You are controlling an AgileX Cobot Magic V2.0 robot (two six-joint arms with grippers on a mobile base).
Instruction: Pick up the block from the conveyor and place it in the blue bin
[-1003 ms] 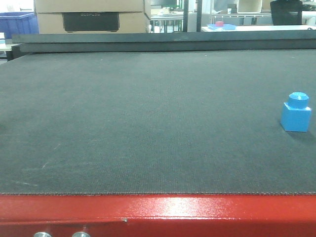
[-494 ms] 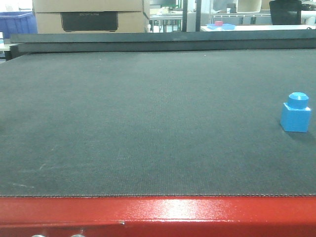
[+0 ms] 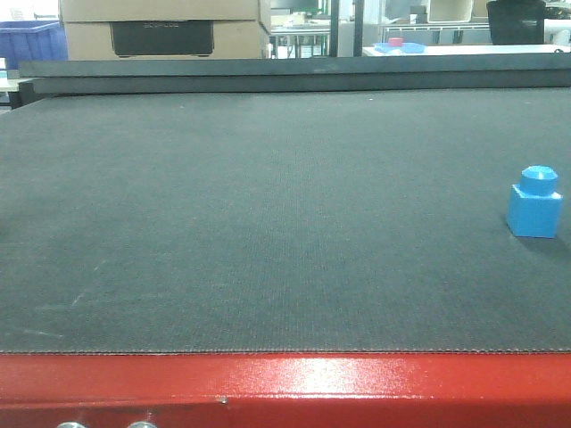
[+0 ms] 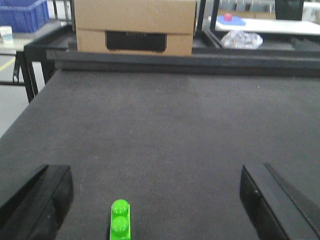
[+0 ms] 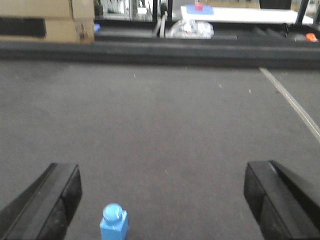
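Observation:
The blue block (image 3: 535, 203) stands upright, stud up, on the dark grey conveyor (image 3: 268, 214) at the far right of the front view. In the right wrist view the block (image 5: 114, 223) sits low in the frame, between the wide-open fingers and nearer the left one; my right gripper (image 5: 160, 200) is open and empty above the belt. My left gripper (image 4: 155, 200) is also open and empty; a green two-stud brick (image 4: 120, 226) lies on the belt between its fingers, left of centre. Neither gripper shows in the front view.
The conveyor's red frame (image 3: 285, 383) with silver buttons (image 3: 141, 424) runs along the near edge. A cardboard box (image 3: 161, 27) and a blue bin (image 3: 31, 40) stand beyond the belt's far rail. A table with a pink block on a blue tray (image 3: 397, 45) is at the back right.
The block has barely shifted on the belt. The front view has jittered slightly up and down, so the silver buttons dip and return.

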